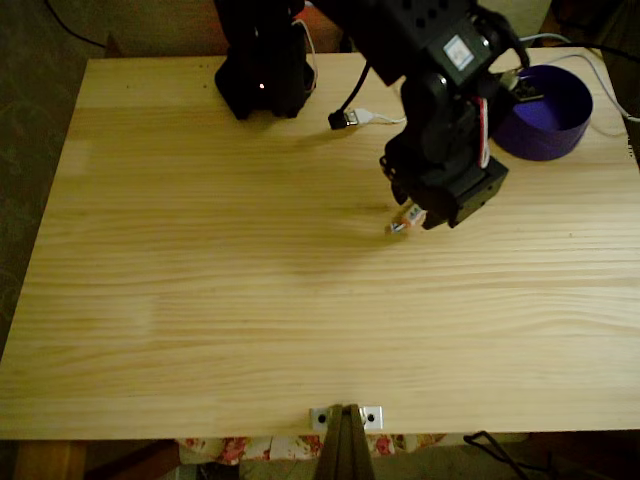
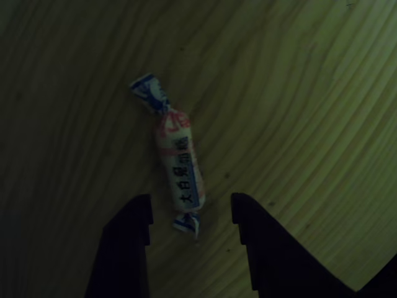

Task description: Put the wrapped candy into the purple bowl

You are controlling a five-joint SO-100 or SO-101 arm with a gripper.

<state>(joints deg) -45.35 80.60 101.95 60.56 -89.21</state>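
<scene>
One wrapped candy (image 1: 405,220) lies on the pale wooden tabletop (image 1: 250,300), and we use it as the landmark for all positions below. In the fixed view, the candy sits directly at the lower tip of the black arm (image 1: 440,120), partly covered by it. The purple bowl (image 1: 548,112) stands well apart from the candy, up and to the right, near the far right corner of the tabletop. A white USB cable plug (image 1: 345,118) lies above and slightly left of the candy, between it and the arm's black base (image 1: 262,70). A small metal bracket (image 1: 345,416) sits at the near tabletop edge, far below the candy.

In the other view, we see the candy (image 2: 177,158) lying flat on the wood grain, its long axis running from upper left to lower right. The wrapper is pale with red and blue print and has twisted ends. The jaws of the gripper (image 2: 191,217) stand apart: one dark fingertip (image 2: 133,223) is just left of the candy's lower twisted end, and the other (image 2: 248,223) is further off to its right. The lower end of the candy lies between the two tips. We see no contact between either tip and the wrapper; the candy rests on the tabletop.
</scene>
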